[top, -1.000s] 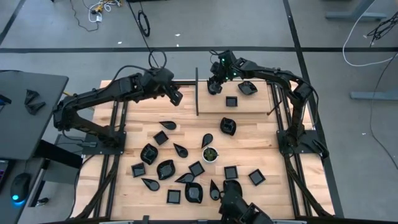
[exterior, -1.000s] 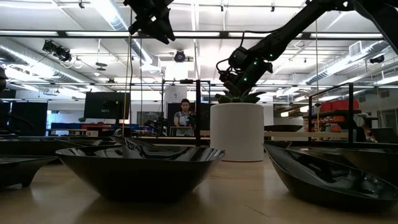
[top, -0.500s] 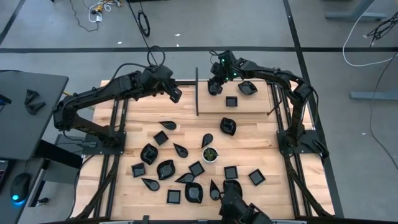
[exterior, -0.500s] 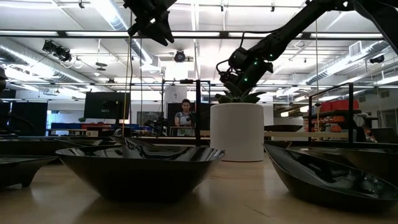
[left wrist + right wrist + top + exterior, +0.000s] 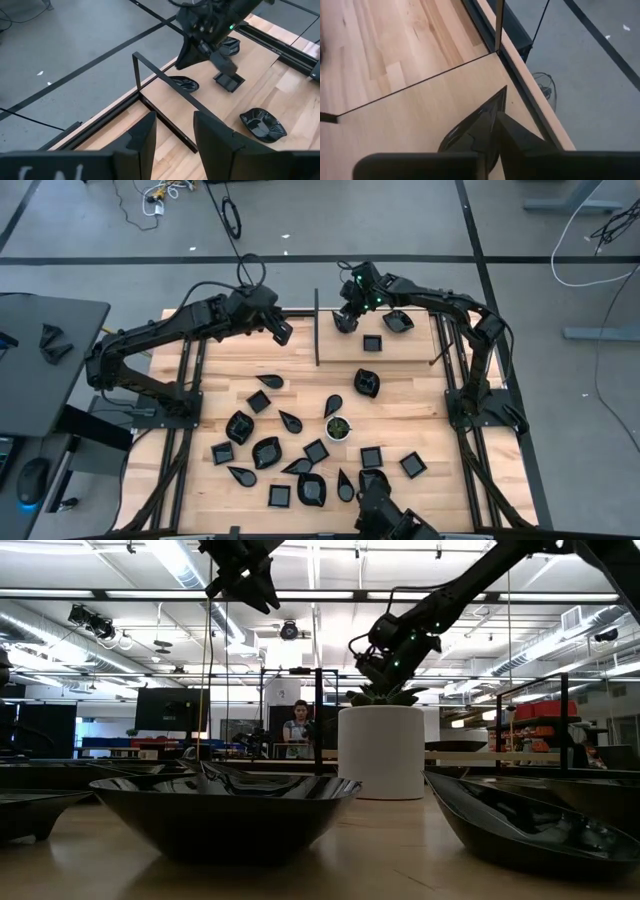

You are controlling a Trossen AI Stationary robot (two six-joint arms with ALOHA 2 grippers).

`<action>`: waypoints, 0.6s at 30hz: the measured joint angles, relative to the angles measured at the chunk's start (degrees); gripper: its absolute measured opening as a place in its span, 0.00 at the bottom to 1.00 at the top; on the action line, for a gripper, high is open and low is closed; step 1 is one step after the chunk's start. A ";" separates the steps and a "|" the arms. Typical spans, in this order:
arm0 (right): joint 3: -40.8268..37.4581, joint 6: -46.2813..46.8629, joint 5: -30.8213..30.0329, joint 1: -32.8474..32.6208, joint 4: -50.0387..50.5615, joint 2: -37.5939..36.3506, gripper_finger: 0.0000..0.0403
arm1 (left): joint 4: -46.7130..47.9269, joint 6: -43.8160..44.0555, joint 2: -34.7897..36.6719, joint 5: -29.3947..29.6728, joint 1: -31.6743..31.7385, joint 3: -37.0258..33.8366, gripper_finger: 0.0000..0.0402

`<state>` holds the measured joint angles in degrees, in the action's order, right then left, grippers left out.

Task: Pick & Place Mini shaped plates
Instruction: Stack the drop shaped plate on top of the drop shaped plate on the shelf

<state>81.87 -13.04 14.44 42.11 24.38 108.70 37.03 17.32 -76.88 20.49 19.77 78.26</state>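
Observation:
Several glossy black mini shaped plates (image 5: 266,451) lie flat on the near half of the wooden table. Three more lie in the far right section: a leaf (image 5: 398,320), a square (image 5: 372,343) and a rounded one (image 5: 366,383). My right gripper (image 5: 345,318) hangs over that section at about the height of the divider frame, nearly shut and holding nothing. A plate (image 5: 182,82) lies on the table right below it. My left gripper (image 5: 283,334) waits open and high, left of the frame, holding nothing. My right gripper has the teardrop plate below its two fingers (image 5: 512,132), which point down from above. The plate lies in the far right section, and its pointed tip (image 5: 502,92) sticks out past the fingertips. The fingers themselves hide part of the rim.
A thin black divider frame (image 5: 317,330) stands upright between the two arms' sides at the far edge. The small white cup with green inside (image 5: 338,427) stands among the near plates. Bare wood lies between the frame and the scattered plates.
My right gripper has shifted a little sideways over the far right section, no longer quite shut.

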 joint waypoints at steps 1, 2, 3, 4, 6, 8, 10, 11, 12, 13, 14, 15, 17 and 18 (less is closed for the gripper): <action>0.00 0.25 0.04 0.00 0.93 -0.74 0.11 | 0.05 0.00 0.00 -0.30 0.00 0.00 0.34; 0.00 0.61 0.08 0.00 1.88 -1.42 0.12 | 0.07 0.02 0.00 -0.87 0.00 0.00 0.34; 0.00 1.06 0.08 0.00 3.04 -2.03 0.13 | 0.07 0.01 0.00 -1.35 0.00 0.00 0.34; 0.00 1.76 0.42 0.00 4.23 -2.54 0.13 | 0.09 -0.02 0.00 -1.79 0.00 0.00 0.34; 0.00 2.66 4.31 0.04 6.31 -2.97 0.13 | 0.17 -0.03 0.00 -2.32 -0.01 0.00 0.34; 0.00 2.11 11.71 0.06 8.93 -2.93 0.13 | 0.32 0.00 0.00 -2.34 0.00 0.00 0.34; -0.02 0.51 15.09 -0.72 10.37 -2.04 0.11 | 0.36 0.02 0.00 -2.34 -0.02 0.00 0.34; -0.13 -0.22 14.63 -1.12 10.62 -1.38 0.10 | 0.36 0.02 0.00 -2.35 -0.02 0.00 0.34; -0.49 -0.92 13.57 -1.56 10.64 -0.72 0.09 | 0.36 0.03 0.00 -2.36 -0.05 0.00 0.34; -0.84 -1.19 12.46 -1.92 10.40 -0.03 0.08 | 0.38 0.10 0.00 -2.36 -0.07 0.00 0.34; -1.11 -1.22 11.90 -2.08 9.54 0.62 0.07 | 0.38 0.27 0.00 -2.37 -0.07 0.00 0.34; -1.23 -1.16 11.35 -2.19 8.64 1.29 0.05 | 0.45 0.36 0.00 -2.45 -0.07 0.00 0.34; -1.43 -0.98 10.46 -2.19 7.99 2.40 0.02 | 0.47 0.80 0.00 -2.94 -0.07 0.00 0.34; -1.46 -0.98 9.06 -2.16 7.87 2.91 0.01 | 0.49 1.42 0.00 -3.18 -0.07 0.00 0.34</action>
<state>80.40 -14.02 23.49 39.94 32.25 111.61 37.52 18.74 -76.88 17.31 19.70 78.26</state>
